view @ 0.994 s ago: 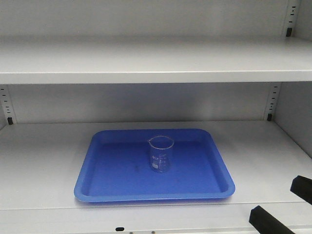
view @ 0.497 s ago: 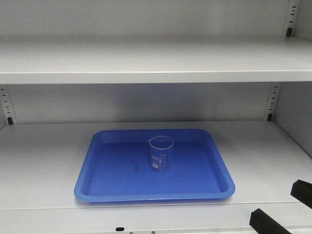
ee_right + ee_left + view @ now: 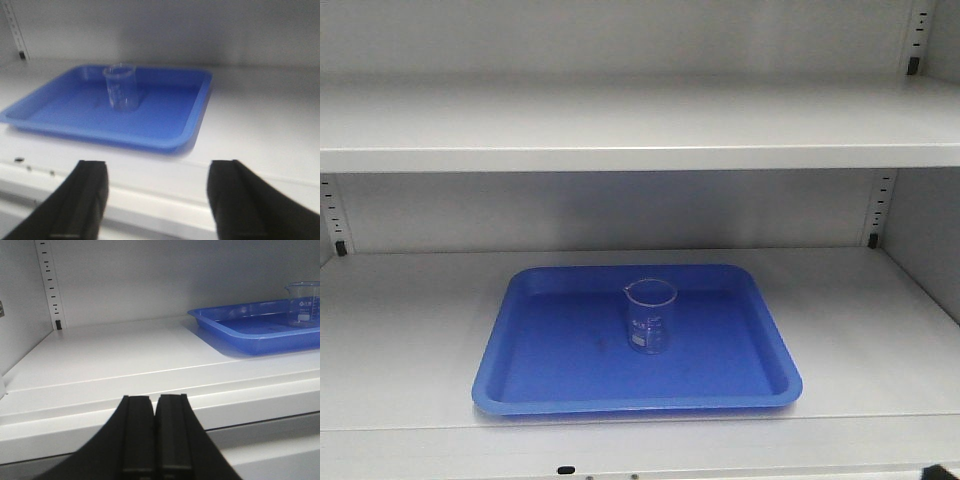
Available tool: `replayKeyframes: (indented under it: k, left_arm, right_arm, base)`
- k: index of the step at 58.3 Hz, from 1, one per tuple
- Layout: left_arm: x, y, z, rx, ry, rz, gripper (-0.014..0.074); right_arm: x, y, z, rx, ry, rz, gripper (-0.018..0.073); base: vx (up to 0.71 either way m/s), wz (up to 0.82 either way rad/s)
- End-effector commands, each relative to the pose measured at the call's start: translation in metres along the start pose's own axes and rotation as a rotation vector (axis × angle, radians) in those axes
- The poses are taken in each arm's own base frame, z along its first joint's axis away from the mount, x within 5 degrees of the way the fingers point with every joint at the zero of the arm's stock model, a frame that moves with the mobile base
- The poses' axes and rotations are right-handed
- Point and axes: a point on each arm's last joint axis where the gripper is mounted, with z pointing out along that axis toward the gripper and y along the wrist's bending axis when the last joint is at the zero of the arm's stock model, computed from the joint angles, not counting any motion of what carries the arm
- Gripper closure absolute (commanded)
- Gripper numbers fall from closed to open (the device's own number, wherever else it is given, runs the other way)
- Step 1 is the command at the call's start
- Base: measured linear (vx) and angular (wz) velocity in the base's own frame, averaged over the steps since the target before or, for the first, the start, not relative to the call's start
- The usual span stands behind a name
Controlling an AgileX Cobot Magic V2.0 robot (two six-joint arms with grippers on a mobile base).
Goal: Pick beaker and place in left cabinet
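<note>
Left gripper (image 3: 155, 437) has its two black fingers (image 3: 136, 435) pressed flat together, no gap, nothing between them, pointing level and forward. Right gripper (image 3: 157, 200) has jaws spread wide, two black fingers (image 3: 85, 197) well apart, empty, aimed forward and slightly down. In the front view only a dark sliver shows at the bottom right corner.

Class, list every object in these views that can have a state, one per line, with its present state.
Small clear glass beaker: upright, empty, standing in the tray.
Blue plastic tray: flat on the lower shelf, holding only the beaker.
Pale grey cabinet shelf: open-fronted, carrying the tray.
Left gripper: shut, holding nothing.
Right gripper: open, holding nothing, in front of the shelf.
</note>
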Motion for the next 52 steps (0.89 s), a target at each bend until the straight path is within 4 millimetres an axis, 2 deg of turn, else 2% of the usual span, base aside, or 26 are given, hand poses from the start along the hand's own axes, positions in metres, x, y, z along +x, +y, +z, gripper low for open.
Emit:
replayKeyframes:
  k: [1,5,11,23,31,36,52]
  left_arm:
    - [-0.003,0.0,-0.001,-0.007,-0.086,-0.011,0.0595]
    - [-0.003,0.0,-0.001,-0.007,-0.086,-0.011,0.0595]
    - [-0.003,0.0,-0.001,-0.007,-0.086,-0.011,0.0595]
    - [-0.003,0.0,-0.001,-0.007,-0.086,-0.011,0.0595]
    - [-0.003,0.0,-0.001,-0.007,-0.086,-0.011,0.0595]
    - [-0.003,0.0,-0.001,-0.007,-0.087,-0.011,0.0595]
    - [-0.003,0.0,-0.001,-0.007,-0.086,-0.011,0.0595]
  right_arm:
    - [-0.01,-0.005,-0.017,0.061,-0.168,0.002,0.0199]
    - [0.001,-0.011,-0.026,0.146,-0.207,0.03,0.0269]
    - [0.029,-0.017,-0.035,0.26,-0.219,0.036,0.0375]
    - [0.086,-0.02,-0.037,0.355,-0.19,0.025,0.0558]
    - [0.118,-0.02,-0.029,0.329,-0.155,0.027,0.0571]
    - [0.123,-0.018,-0.028,0.302,-0.1,0.021,0.0569]
    - [0.122,-0.017,-0.028,0.276,-0.111,-0.02,0.0568]
  base:
    - [0.0,0.0]
    - [0.0,0.0]
    - [0.0,0.0]
    - [0.0,0.0]
    - [0.0,0.0]
    - [0.0,0.0]
    - [0.0,0.0]
